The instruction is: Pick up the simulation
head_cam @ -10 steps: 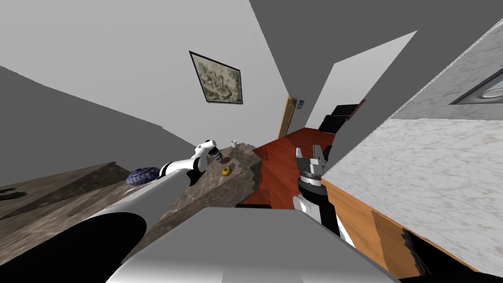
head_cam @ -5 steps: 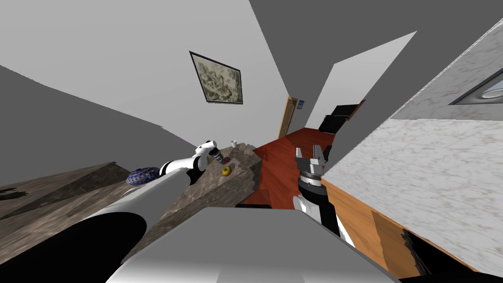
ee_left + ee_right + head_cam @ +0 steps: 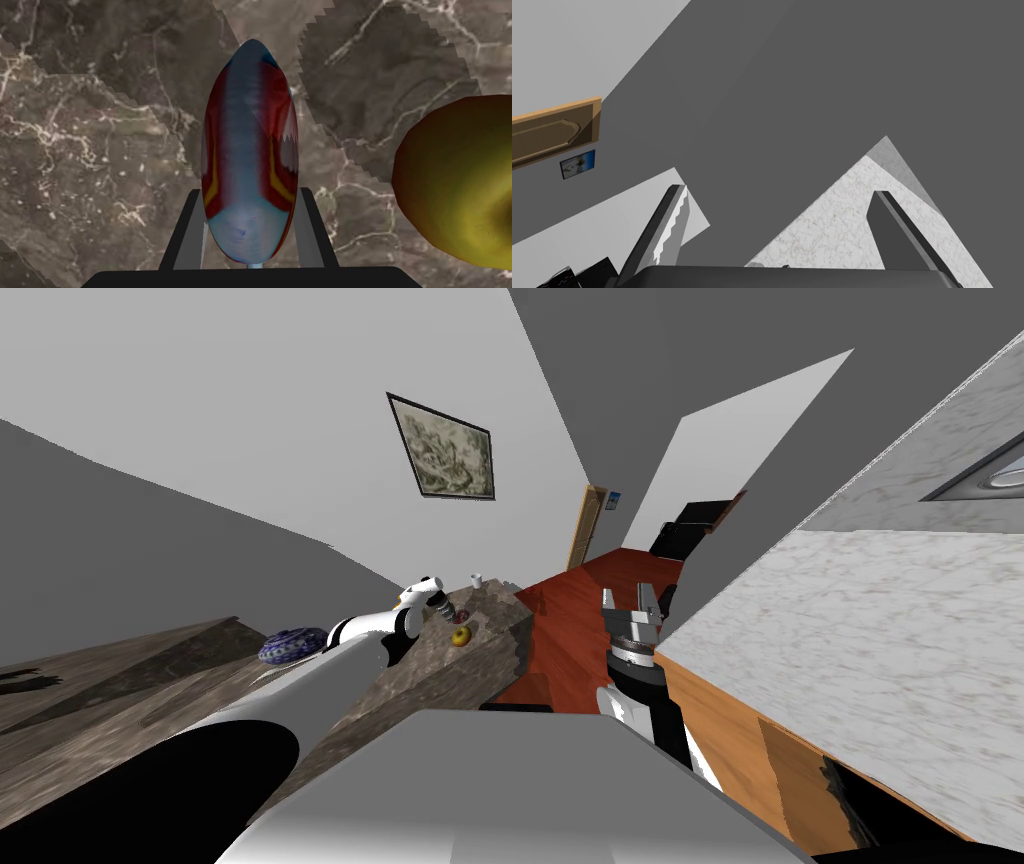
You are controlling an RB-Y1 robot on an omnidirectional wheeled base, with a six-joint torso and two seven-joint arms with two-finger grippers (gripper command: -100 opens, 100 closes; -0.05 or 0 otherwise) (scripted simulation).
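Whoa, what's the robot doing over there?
The robot's left gripper is shut on a red and blue oval thing at the dark brown marbled counter, its two fingers pressing its sides. A round yellow fruit sits beside it on the counter. The right gripper is open and holds nothing, raised beside a white marbled counter.

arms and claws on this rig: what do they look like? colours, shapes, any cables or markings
White rounded shells with dark joints on the left arm; the right arm adds a ribbed grey wrist ring. The left claw and right claw each have two thin, light grey, blade-like fingers with darker sides on a dark box. No cables or markings visible.
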